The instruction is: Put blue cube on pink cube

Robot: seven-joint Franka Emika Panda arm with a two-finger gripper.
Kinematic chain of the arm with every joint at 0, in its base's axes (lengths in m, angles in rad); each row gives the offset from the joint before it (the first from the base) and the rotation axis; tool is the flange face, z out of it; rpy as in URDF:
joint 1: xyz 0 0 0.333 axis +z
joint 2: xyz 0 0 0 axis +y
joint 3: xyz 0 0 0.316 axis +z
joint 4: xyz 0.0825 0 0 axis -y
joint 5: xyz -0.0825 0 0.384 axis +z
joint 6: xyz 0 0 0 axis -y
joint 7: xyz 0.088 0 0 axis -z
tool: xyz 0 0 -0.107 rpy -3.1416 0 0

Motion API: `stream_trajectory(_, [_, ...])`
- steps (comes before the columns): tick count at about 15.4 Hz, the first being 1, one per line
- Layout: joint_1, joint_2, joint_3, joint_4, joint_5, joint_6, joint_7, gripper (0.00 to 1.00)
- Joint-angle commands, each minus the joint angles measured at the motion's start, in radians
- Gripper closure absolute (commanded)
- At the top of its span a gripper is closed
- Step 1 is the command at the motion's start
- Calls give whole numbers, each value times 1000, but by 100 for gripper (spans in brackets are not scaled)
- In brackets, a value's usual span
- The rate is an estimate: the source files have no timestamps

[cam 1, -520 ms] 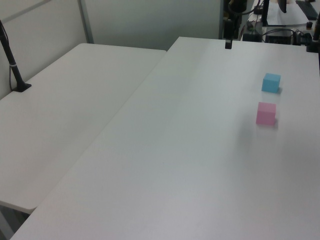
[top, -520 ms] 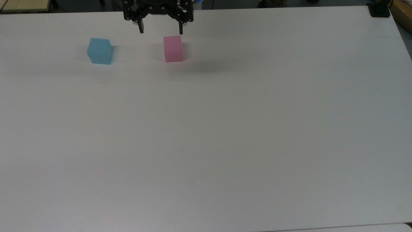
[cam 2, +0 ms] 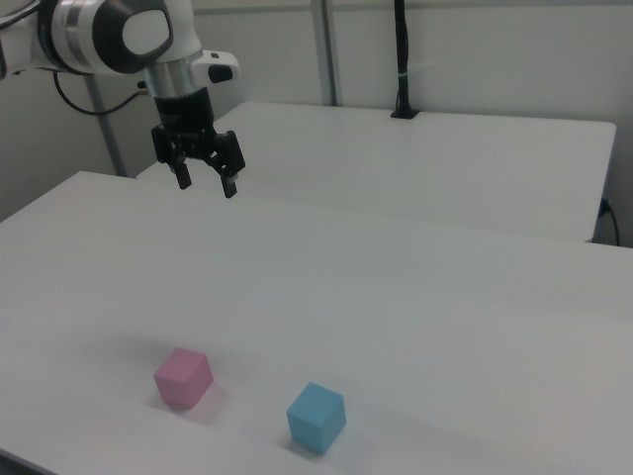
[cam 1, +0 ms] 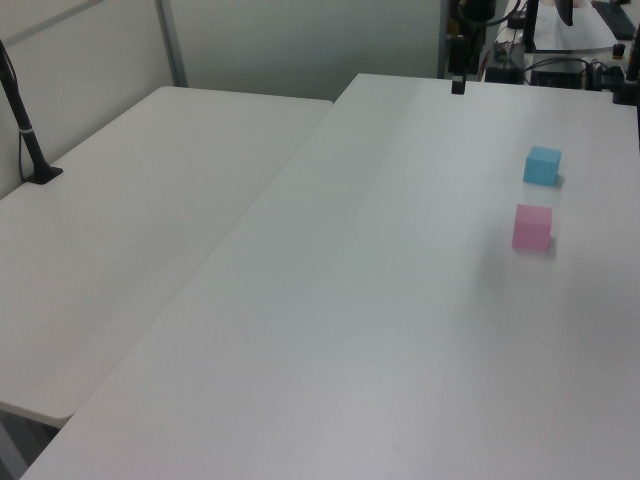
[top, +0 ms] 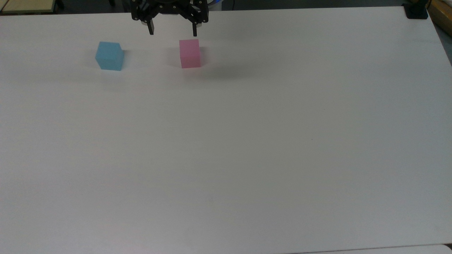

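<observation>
Gripper (top: 172,31) hangs high above the table (top: 247,141) with its fingers spread and nothing between them, so the grasp has not begun. Going left to right in the top view, the blue cube (top: 109,56) sits to the gripper's left and a little nearer the camera, flat on the table and free on all sides. The pink cube (top: 190,53) rests almost under the gripper's right finger. Both cubes stand apart, leaving room to descend around the blue one.

White tabletop (cam 1: 380,300), second white table (cam 1: 130,230) alongside; pale partition wall (cam 1: 300,45) behind; black pole (cam 2: 401,59) at table edge.
</observation>
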Motion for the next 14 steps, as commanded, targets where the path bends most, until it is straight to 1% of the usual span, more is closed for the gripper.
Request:
stream_trajectory(1, [6, -10, -8, 7, 6, -30, -5, 0])
stream_trajectory(4, [6, -10, -8, 7, 6, -30, -6, 0])
stream_trajectory(9, [-15, -16, -10, 4, 6, -30, -10, 0])
stream_trajectory(12, [-44, -16, -10, 4, 5, -29, -25, 0])
stream_trajectory(14, [-87, -16, -10, 6, 3, -30, -66, 0])
